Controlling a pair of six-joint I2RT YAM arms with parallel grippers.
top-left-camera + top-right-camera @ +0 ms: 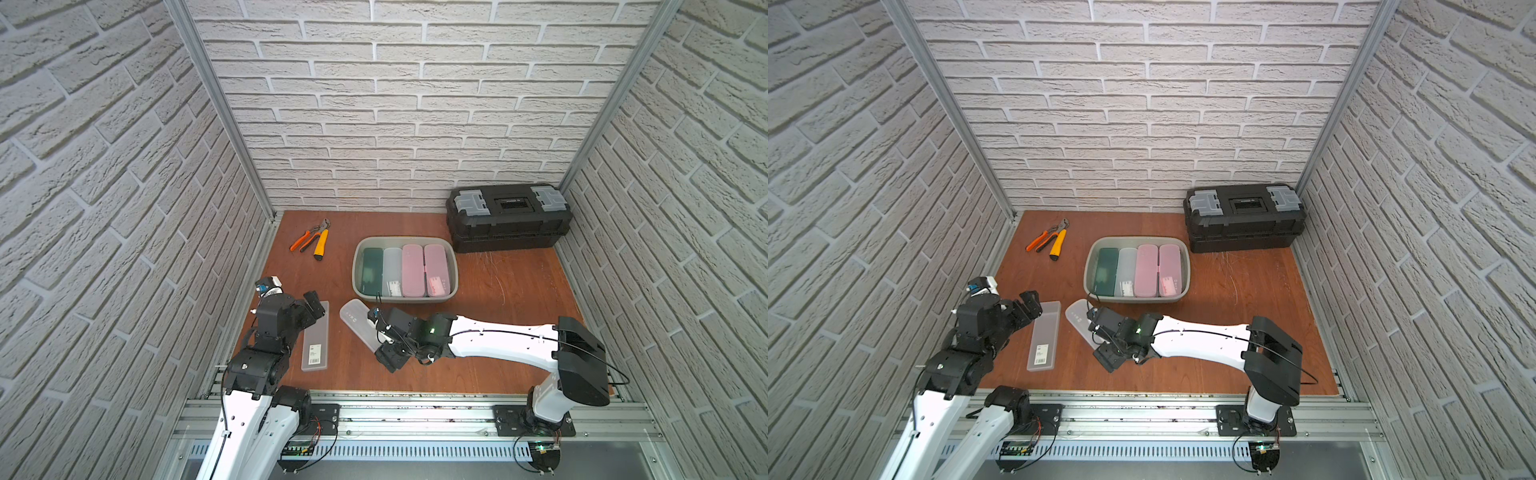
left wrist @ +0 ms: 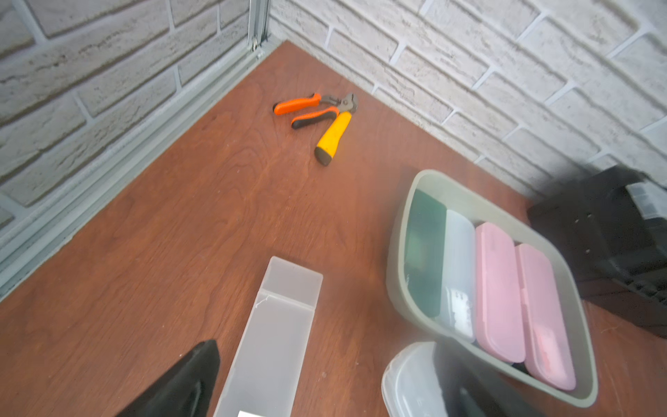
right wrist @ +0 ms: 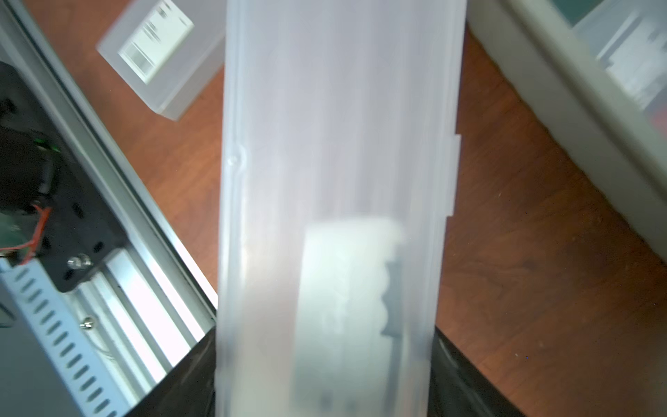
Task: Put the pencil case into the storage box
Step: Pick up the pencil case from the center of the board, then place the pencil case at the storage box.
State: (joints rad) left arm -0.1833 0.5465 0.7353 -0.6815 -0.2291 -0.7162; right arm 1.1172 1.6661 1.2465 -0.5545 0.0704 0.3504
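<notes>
Pinching from both long sides, the black fingers (image 3: 187, 382) of the right gripper (image 3: 323, 344) are closed against the frosted pencil case (image 3: 335, 144), which fills the gap between them in the right wrist view. That view is blurred. A pale insert shows through the plastic near the fingers.

Taking twelve o'clock as the back wall in both top views, the held case lies just outside the seven o'clock corner of the storage box (image 1: 403, 239). Its free end points toward eleven o'clock. Whether it touches the wooden tabletop (image 1: 511, 299) I cannot tell.

The box sits near the table's centre and is not touched by the case. Inside it, four cases lie side by side from nine to three o'clock: a dark green case (image 1: 372, 270), a clear case (image 1: 392, 270) and two pink cases (image 1: 412, 270) (image 1: 435, 266).

The left gripper (image 2: 323, 348) has its fingers (image 2: 184, 382) spread wide with nothing between them. It hangs over the twelve o'clock end of a flat rectangular case (image 1: 316, 336) with a barcode label, at the table's eight o'clock.

Orange-handled pliers (image 1: 305, 239) and a yellow-handled tool (image 1: 321, 245) lie touching at eleven o'clock. A black toolbox (image 1: 509, 226) fills the one o'clock corner.
</notes>
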